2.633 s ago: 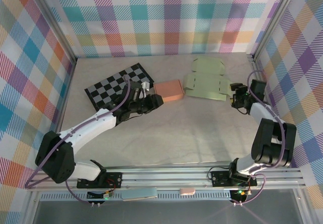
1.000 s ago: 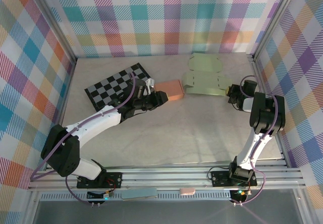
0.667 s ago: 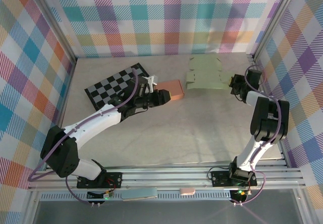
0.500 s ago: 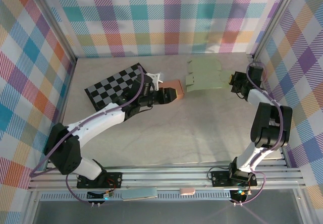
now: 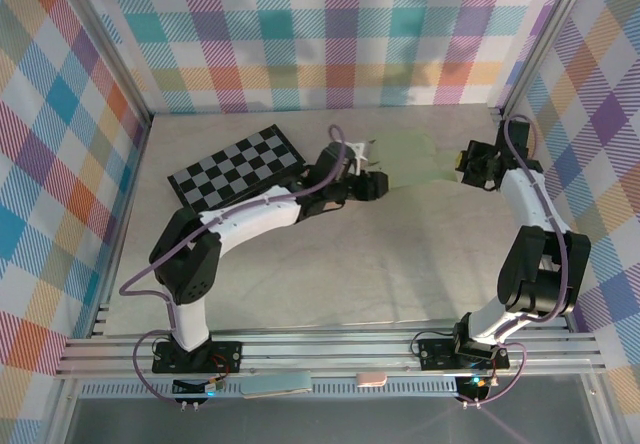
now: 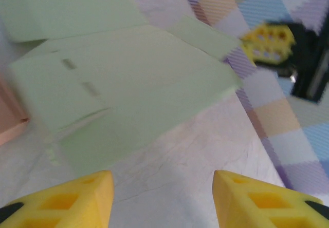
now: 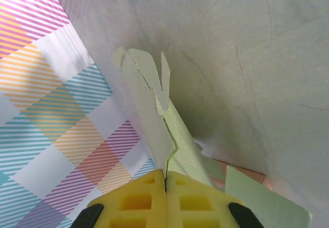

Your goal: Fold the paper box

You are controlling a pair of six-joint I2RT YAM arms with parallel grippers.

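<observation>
Plaid walls (image 5: 330,34) in many colours close in the pale table (image 5: 350,264) on the left, far and right sides.

The left arm (image 5: 250,214) reaches from the near left across to the far middle. The right arm (image 5: 535,214) rises along the right wall and bends in toward the far right.

A black-and-grey checkerboard (image 5: 235,169) lies flat on the far left of the table, beside the left arm.

The box (image 5: 412,154) is a pale green sheet of card, unfolded, with cut flaps and two small slots. It sits at the far right of centre, near the far wall, between the two grippers. From the right wrist camera it is seen almost edge-on, its notched flaps pointing away toward the wall. Its surface is too blurred to read anything on it.

The right gripper (image 7: 165,181) has its yellow fingers pressed together on the box's right edge, with the thin card pinched between them.

The left gripper (image 6: 162,202) is just left of the box and a little nearer. Its yellow fingers stand apart, with bare table between them and the box lying just beyond the tips.

A pink thing (image 6: 7,117) shows at the left edge of the left wrist view, just beside the box. I cannot tell what it is.
</observation>
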